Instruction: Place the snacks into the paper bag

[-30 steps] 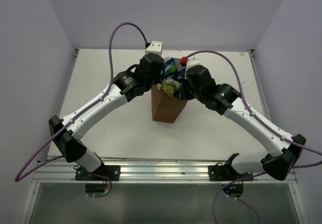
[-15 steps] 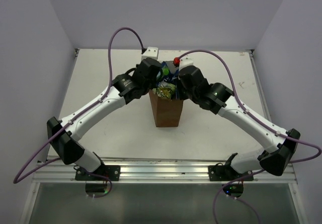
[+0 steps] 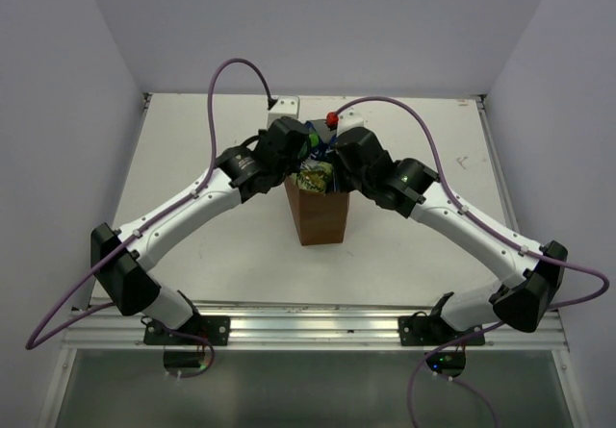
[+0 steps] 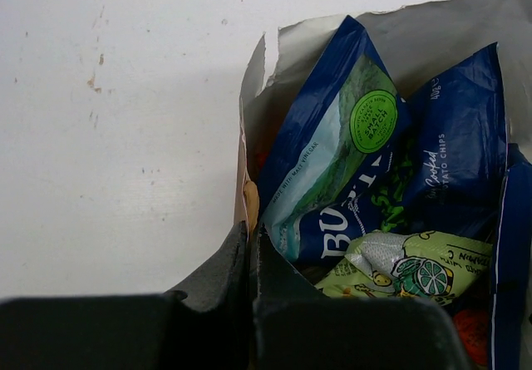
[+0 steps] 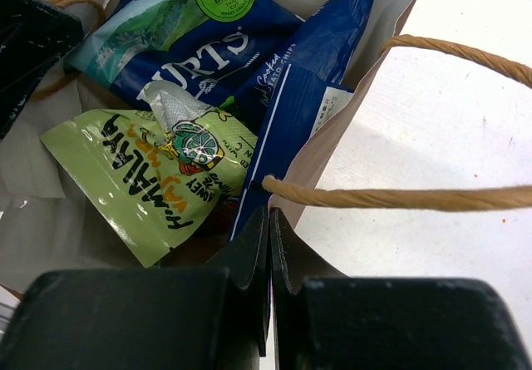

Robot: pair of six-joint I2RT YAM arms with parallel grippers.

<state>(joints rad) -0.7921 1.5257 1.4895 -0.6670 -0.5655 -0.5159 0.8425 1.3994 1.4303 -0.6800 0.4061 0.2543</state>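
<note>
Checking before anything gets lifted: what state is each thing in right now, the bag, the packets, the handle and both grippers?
paper bag: upright, mouth open, holding packets.
blue packets: inside the bag, standing on end.
green packet: inside the bag, beside the blue ones.
string handle: flopped outward, outside the rim.
left gripper: fingers shut on the bag's rim.
right gripper: fingers shut on the bag's rim.

paper bag (image 3: 322, 221) brown, pale inside | blue packet (image 4: 324, 145) green round badge | lime-green packet (image 5: 141, 179) lime-slice print

One bag (image 3: 322, 218); packets (image 5: 193, 41): three blue, one green
</note>
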